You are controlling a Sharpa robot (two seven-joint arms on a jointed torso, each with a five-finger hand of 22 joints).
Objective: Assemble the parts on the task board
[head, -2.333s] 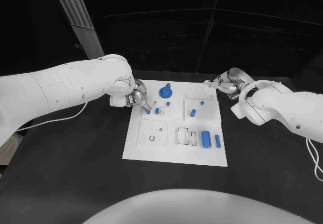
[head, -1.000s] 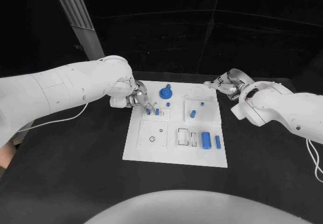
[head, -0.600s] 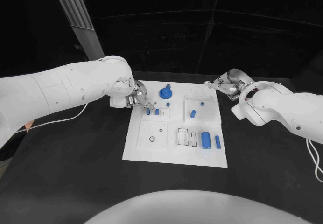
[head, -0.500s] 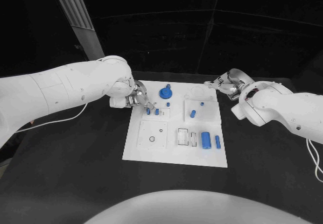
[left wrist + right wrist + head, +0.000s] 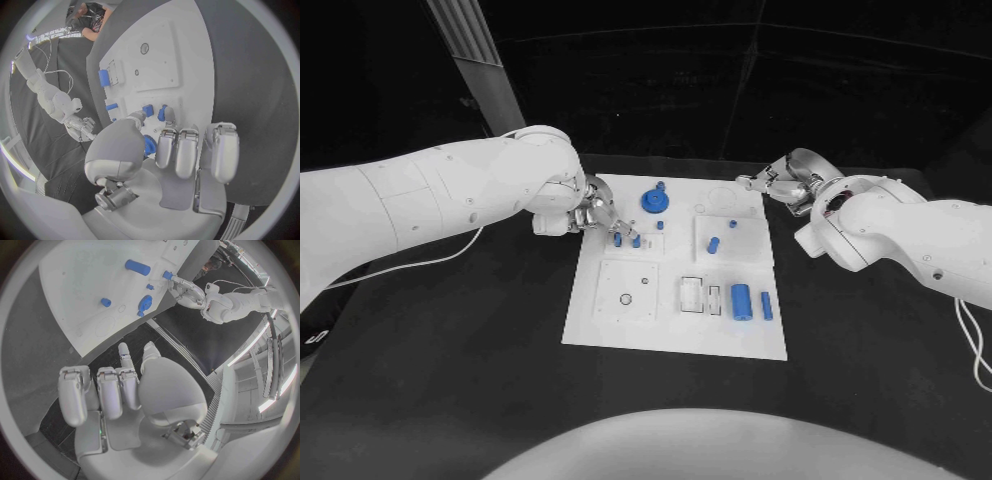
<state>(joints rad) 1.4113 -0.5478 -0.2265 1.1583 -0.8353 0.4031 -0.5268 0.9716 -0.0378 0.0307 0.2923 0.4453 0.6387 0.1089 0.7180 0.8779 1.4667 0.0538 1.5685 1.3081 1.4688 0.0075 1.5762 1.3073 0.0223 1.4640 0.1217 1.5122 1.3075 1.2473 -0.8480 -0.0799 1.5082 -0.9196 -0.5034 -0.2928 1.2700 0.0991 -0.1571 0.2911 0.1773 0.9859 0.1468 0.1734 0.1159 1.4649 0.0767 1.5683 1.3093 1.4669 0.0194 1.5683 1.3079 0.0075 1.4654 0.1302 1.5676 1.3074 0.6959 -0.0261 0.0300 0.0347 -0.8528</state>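
Reaching in over the board's (image 5: 678, 330) left edge near its far corner, the left hand (image 5: 593, 215) has its fingers (image 5: 177, 152) close above two short blue pegs (image 5: 626, 239) that stand side by side in the board. The left wrist view shows the thumb curved in toward the other fingers just beside those pegs; whether anything is pinched between them I cannot tell.

The right hand (image 5: 788, 180) hovers off the board's far right corner, above the black table (image 5: 459, 350). In the right wrist view its fingers (image 5: 103, 392) are loosely curled, apart from the thumb, with nothing between them.

The board lies in the middle of the table, its long sides running away from the robot. Near its far edge sits a round blue knob (image 5: 655, 198). A small blue peg (image 5: 661, 223) stands just nearer than the knob. On the raised panel by the right edge lies a tilted blue pin (image 5: 713, 242), with a tiny blue stud (image 5: 733, 222) beyond it. Toward the near right part of the board a thick blue cylinder (image 5: 741, 298) and a thinner blue rod (image 5: 766, 303) lie side by side, next to two small rectangular slots (image 5: 700, 293). Left of these is a square panel (image 5: 627, 288) with a small round hole.
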